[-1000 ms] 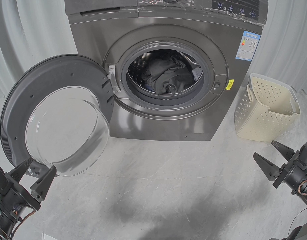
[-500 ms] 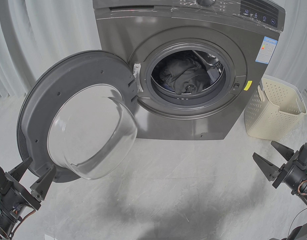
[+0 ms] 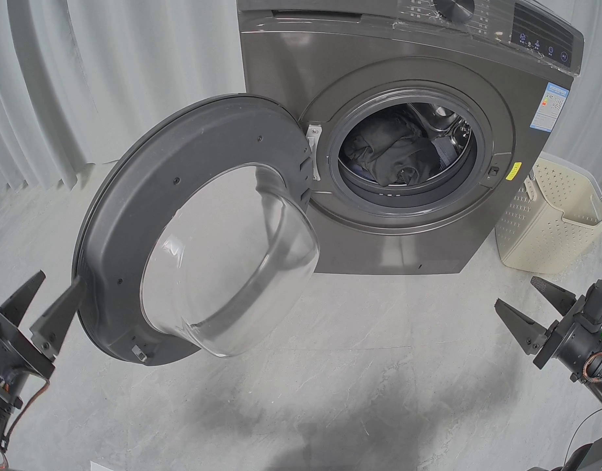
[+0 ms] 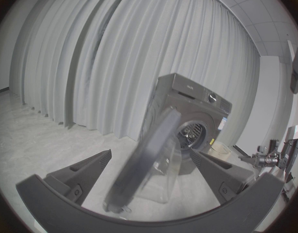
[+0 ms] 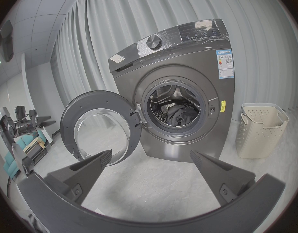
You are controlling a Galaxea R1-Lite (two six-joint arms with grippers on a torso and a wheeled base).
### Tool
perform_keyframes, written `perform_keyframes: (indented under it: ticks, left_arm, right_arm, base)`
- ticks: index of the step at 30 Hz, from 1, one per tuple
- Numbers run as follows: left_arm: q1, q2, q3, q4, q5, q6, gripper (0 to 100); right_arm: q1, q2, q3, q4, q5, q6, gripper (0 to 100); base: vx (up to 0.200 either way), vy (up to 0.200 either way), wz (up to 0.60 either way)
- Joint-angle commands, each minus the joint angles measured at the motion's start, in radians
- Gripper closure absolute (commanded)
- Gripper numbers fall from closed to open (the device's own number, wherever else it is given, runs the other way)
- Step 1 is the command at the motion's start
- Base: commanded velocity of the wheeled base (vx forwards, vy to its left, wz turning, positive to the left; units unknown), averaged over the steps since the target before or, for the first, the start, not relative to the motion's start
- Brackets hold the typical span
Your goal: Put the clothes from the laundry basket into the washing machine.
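The grey washing machine stands ahead, its round door swung wide to the left. Dark clothes lie inside the drum. A cream laundry basket stands on the floor to the machine's right, and no clothes show in it. My left gripper is open with nothing in it, low at the left, its near finger close beside the door's outer rim. My right gripper is open with nothing in it, low at the right, in front of the basket and apart from it.
Pale pleated curtains hang behind the machine. Bare grey floor stretches between me and the machine. The open door juts out over the floor on the left side.
The whole head view has shifted, so the machine and basket now sit farther right in the picture. The door now lies farther right of my left gripper. Both grippers stay open.
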Motion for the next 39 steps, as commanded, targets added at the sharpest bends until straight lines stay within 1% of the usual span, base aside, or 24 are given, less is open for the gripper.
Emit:
perform_keyframes:
  ticks: [1, 2, 3, 5, 8, 9, 11, 12, 14, 15, 17, 18, 21, 22, 23, 24, 26, 27, 28, 29, 31, 32, 36, 39]
  left_arm:
    - [0.123, -0.024, -0.102, 0.020, -0.058, 0.015, 0]
    - [0.123, -0.024, -0.102, 0.020, -0.058, 0.015, 0]
    - [0.207, -0.014, -0.138, 0.075, -0.095, 0.050, 0]
    - [0.249, -0.008, -0.170, 0.154, -0.164, 0.076, 0]
    - [0.259, 0.029, -0.202, 0.250, -0.265, 0.078, 0]
    - [0.259, 0.033, -0.205, 0.258, -0.272, 0.078, 0]
    - [0.259, 0.082, -0.214, 0.304, -0.338, 0.079, 0]
    - [0.259, 0.093, -0.214, 0.309, -0.354, 0.079, 0]
    - [0.259, 0.093, -0.214, 0.309, -0.354, 0.079, 0]
    - [0.259, 0.165, -0.216, 0.298, -0.432, 0.079, 0]
    - [0.259, 0.180, -0.216, 0.295, -0.449, 0.079, 0]
    - [0.252, 0.206, -0.230, 0.292, -0.492, 0.079, 0]
    - [0.236, 0.208, -0.244, 0.292, -0.561, 0.072, 0]
    - [0.236, 0.208, -0.244, 0.292, -0.561, 0.072, 0]
    - [0.189, 0.188, -0.251, 0.298, -0.633, 0.058, 0]
    - [0.153, 0.170, -0.251, 0.301, -0.650, 0.046, 0]
    - [0.101, 0.150, -0.251, 0.306, -0.657, 0.023, 0]
    - [0.031, 0.127, -0.251, 0.309, -0.659, -0.006, 0]
    - [0.002, 0.117, -0.251, 0.309, -0.659, -0.019, 0]
    - [-0.058, 0.099, -0.251, 0.310, -0.657, -0.048, 0]
    - [-0.058, 0.099, -0.251, 0.310, -0.657, -0.048, 0]
    - [-0.103, 0.081, -0.242, 0.310, -0.667, -0.092, 0]
    - [-0.109, 0.078, -0.228, 0.310, -0.668, -0.128, 0]
    - [-0.106, 0.079, -0.228, 0.310, -0.650, -0.131, 0]
  right_arm:
    - [-0.004, 0.002, 0.000, -0.001, 0.001, 0.000, 0]
    - [-0.004, 0.002, 0.000, -0.001, 0.001, 0.000, 0]
    - [-0.005, 0.002, 0.002, 0.001, 0.002, 0.001, 0]
    - [-0.005, 0.002, 0.002, 0.001, 0.004, 0.001, 0]
    - [-0.005, 0.004, 0.000, 0.001, 0.004, 0.001, 0]
    - [-0.005, 0.005, 0.000, 0.001, 0.002, 0.001, 0]
    - [-0.005, 0.013, 0.000, -0.001, 0.002, 0.001, 0]
    - [-0.005, 0.015, 0.000, -0.001, 0.002, 0.001, 0]
    - [-0.005, 0.015, 0.000, -0.001, 0.002, 0.001, 0]
    - [-0.005, 0.016, 0.003, 0.001, 0.004, 0.001, 0]
    - [-0.005, 0.016, 0.003, 0.001, 0.004, 0.001, 0]
    - [-0.005, 0.016, 0.003, 0.001, 0.004, 0.001, 0]
    - [-0.005, 0.016, 0.003, 0.001, 0.004, 0.001, 0]
    - [-0.005, 0.016, 0.003, 0.001, 0.004, 0.001, 0]
    - [-0.005, 0.016, 0.003, 0.001, 0.004, 0.003, 0]
    - [-0.007, 0.016, 0.003, 0.002, 0.004, 0.004, 0]
    - [-0.010, 0.019, 0.003, 0.002, 0.004, 0.009, 0]
    - [-0.010, 0.027, 0.003, 0.002, 0.006, 0.018, 0]
    - [-0.010, 0.030, 0.003, 0.001, 0.006, 0.021, 0]
    - [-0.010, 0.034, 0.003, 0.001, 0.006, 0.024, 0]
    - [-0.010, 0.034, 0.003, 0.001, 0.006, 0.024, 0]
    - [-0.010, 0.038, 0.002, -0.001, 0.007, 0.024, 0]
    - [-0.011, 0.038, 0.000, -0.003, 0.007, 0.024, 0]
    - [-0.011, 0.038, 0.002, -0.003, 0.007, 0.026, 0]
  base:
    - [0.000, 0.000, 0.00]
    - [0.000, 0.000, 0.00]
    - [0.000, 0.000, 0.00]
    - [0.000, 0.000, 0.00]
    - [0.000, 0.000, 0.00]
    - [0.000, 0.000, 0.00]
    - [0.000, 0.000, 0.00]
    - [0.000, 0.000, 0.00]
    - [0.000, 0.000, 0.00]
    - [0.000, 0.000, 0.00]
    - [0.000, 0.000, 0.00]
    - [0.000, 0.000, 0.00]
    - [0.000, 0.000, 0.00]
    - [0.000, 0.000, 0.00]
    - [0.000, 0.000, 0.00]
    - [0.000, 0.000, 0.00]
    - [0.000, 0.000, 0.00]
    - [0.000, 0.000, 0.00]
    - [0.000, 0.000, 0.00]
    - [0.000, 0.000, 0.00]
    - [0.000, 0.000, 0.00]
    - [0.000, 0.000, 0.00]
    - [0.000, 0.000, 0.00]
    - [0.000, 0.000, 0.00]
